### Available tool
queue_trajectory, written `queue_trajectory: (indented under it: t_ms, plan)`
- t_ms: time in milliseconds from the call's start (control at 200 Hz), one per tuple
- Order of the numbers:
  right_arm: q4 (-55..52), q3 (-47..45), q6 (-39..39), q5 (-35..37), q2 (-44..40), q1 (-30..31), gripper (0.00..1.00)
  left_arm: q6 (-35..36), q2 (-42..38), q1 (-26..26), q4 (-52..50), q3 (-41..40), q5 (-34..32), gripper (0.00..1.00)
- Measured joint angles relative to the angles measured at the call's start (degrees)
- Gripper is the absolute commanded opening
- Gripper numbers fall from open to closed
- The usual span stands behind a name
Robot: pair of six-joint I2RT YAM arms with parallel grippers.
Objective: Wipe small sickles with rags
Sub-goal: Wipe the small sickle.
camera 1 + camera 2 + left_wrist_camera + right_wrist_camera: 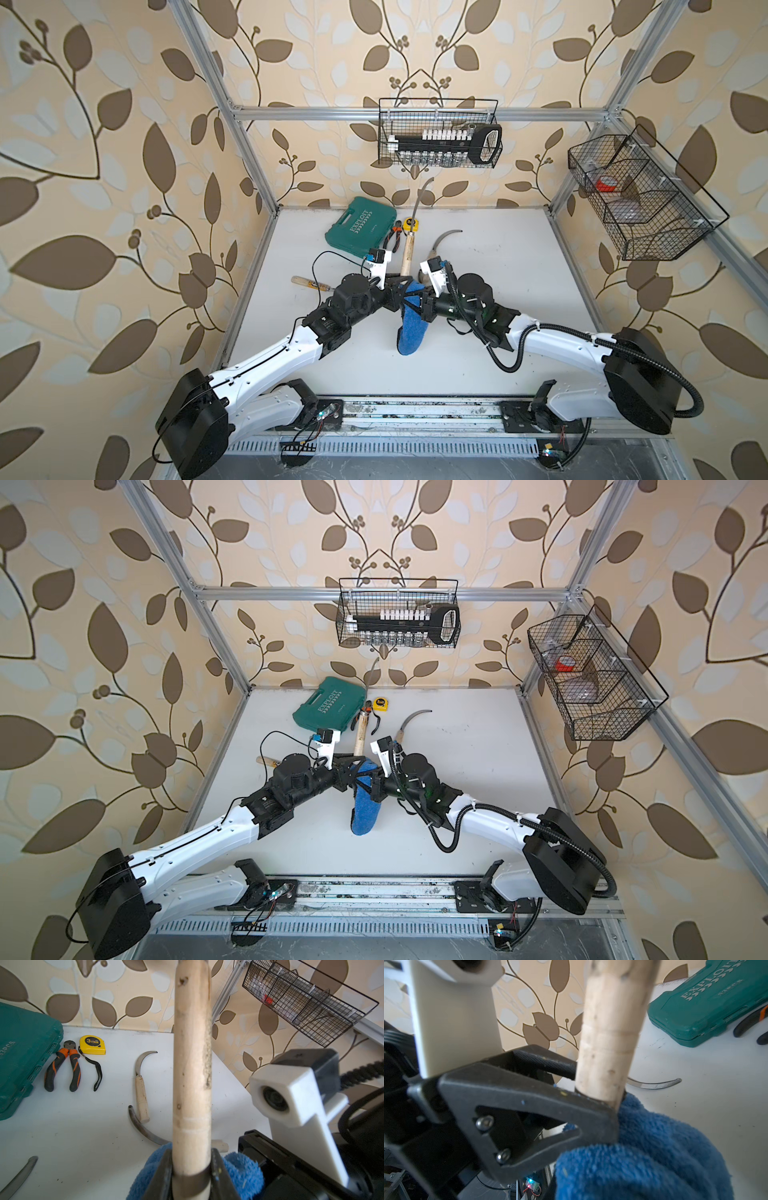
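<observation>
- A plain white table top (498,332) lies beneath both grippers. The work is judged to be done in the air above it, so that the raised blade is clear of the other tools.
- A closed teal plastic tool case (361,226) is set beyond the left gripper (192,1169), toward the back wall. "EXPLOIT" is read on its lid above a row of chevrons. A smaller count ending in "PCS" is also seen, but its digits cannot be read surely.
- A soft blue fluffy microfibre cloth (409,332) is pinched in the closed right gripper (419,302) and hangs below it. It is bunched against the butt of the held handle, seemingly ready to be drawn along it.
- A small sickle (192,1053), with a pale round wooden handle and a thin curved dark grey blade, is clamped at its handle's lower end by the closed left gripper. The blade is raised away from that gripper, presumably so that the full length is left free for the cloth.
- A second sickle (141,1088) lies on the table just beyond the right gripper, a third sickle (141,1128) lies under the two grippers, and a fourth sickle (305,282) lies out to the left arm's left.
- Pliers with orange-and-black handles (62,1068) are laid beyond the left gripper, beside the case.
- A yellow tape measure (92,1044), marked with a large "3", is set just beside the pliers.
</observation>
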Motion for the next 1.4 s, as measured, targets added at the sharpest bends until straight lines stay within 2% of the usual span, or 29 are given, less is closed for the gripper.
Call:
queue_trajectory:
  t_ms: [510, 690, 895, 1090, 1260, 1400]
  plan:
    - [-2.38, -0.90, -1.49, 3.65, -2.56, 1.68, 0.00, -0.83, -0.55, -0.04, 0.96, -0.98, 0.90, 0.00]
    - [-2.80, -1.14, -0.79, 2.19, -3.61, -0.83, 0.00, -0.87, -0.52, -0.02, 1.84, -0.98, 1.25, 0.00]
    - [-3.17, -0.24, -1.05, 2.62, -2.10, 0.83, 0.00, -0.87, -0.52, 0.00, 0.74, -0.98, 1.29, 0.00]
    - [-2.86, -0.96, 0.31, 2.36, -2.93, -1.09, 0.00, -0.87, -0.52, 0.00, 1.27, -0.98, 1.29, 0.00]
    - [-5.29, 0.26, -1.29, 4.94, -2.89, 1.42, 0.00, -0.87, -0.55, 0.00, 0.74, -1.01, 1.25, 0.00]
    - [-5.42, -0.44, -0.44, 1.70, -3.10, -2.43, 0.00, -1.01, -0.31, -0.17, -0.76, -0.50, -0.94, 0.00]
